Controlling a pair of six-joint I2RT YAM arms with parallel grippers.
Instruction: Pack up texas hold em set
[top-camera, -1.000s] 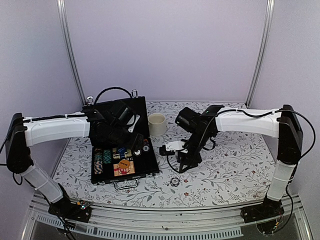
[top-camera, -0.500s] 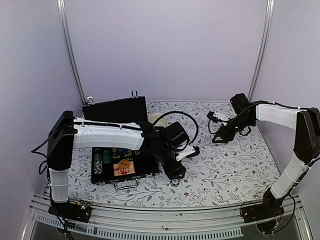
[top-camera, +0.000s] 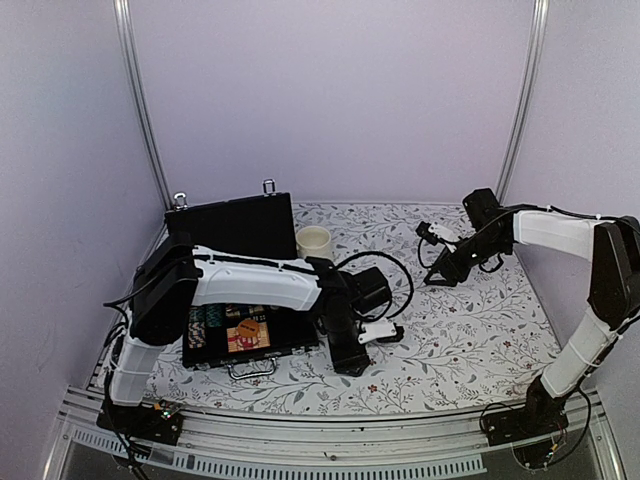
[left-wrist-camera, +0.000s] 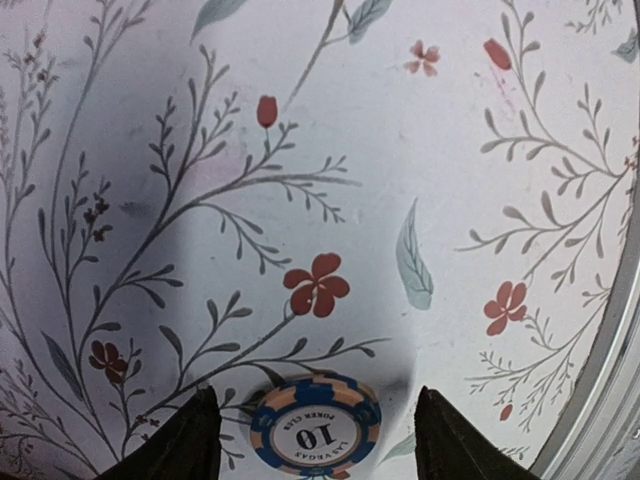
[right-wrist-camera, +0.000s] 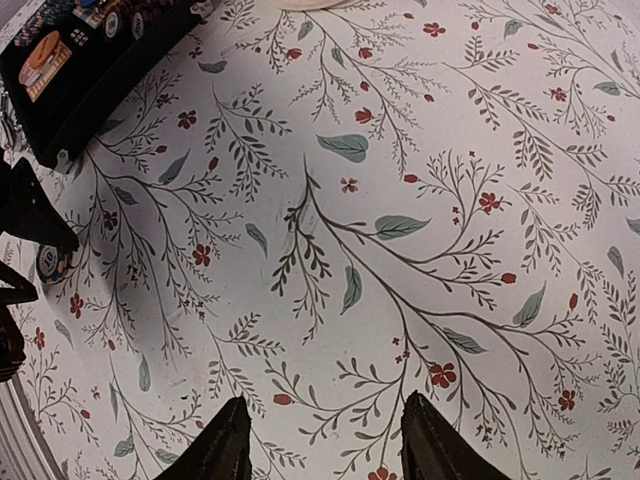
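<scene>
Left wrist view puts the poker chip (left-wrist-camera: 315, 425) flat on the tabletop (left-wrist-camera: 450, 150) at bottom centre, with the left fingers (left-wrist-camera: 180, 445) spread either side, not touching it. Sink low, then close squarely across the rim. Being round, it has no long axis; its "10" reads upside down. The open case (top-camera: 230, 222) lies lengthwise left-right, lower left of the top view. The right fingers (right-wrist-camera: 225, 445) are spread and empty.

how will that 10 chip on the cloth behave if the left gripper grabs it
Probably stiff: the chip looks like a hard moulded disc. It lies flat on the cloth, so the left gripper gets only its thin rim and it may slip. Tipped on edge, it could roll.
</scene>
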